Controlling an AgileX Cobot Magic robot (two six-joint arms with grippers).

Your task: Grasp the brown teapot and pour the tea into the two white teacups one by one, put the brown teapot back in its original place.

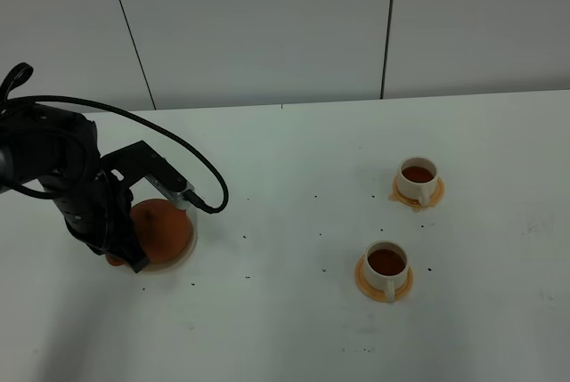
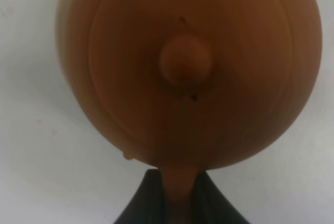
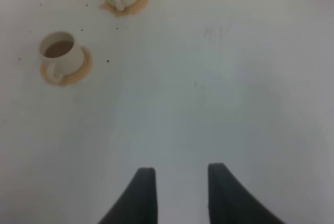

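Reddish-brown teapot point(image 1: 163, 229), cream-white teacups point(image 1: 386, 264) on orange saucers point(image 1: 365, 280).

A white worktop point(image 1: 294, 150) is seen filling most of the exterior high view, matte and evenly lit. Small dark specks point(image 1: 316, 196) are scattered across its surface, most of them toward the middle and right; a few are also seen in the right wrist view point(image 3: 108, 60). Behind the worktop a pale wall point(image 1: 258, 26) is made up of flat panels, divided by thin dark seams point(image 1: 386, 26), one upright and one slanted.
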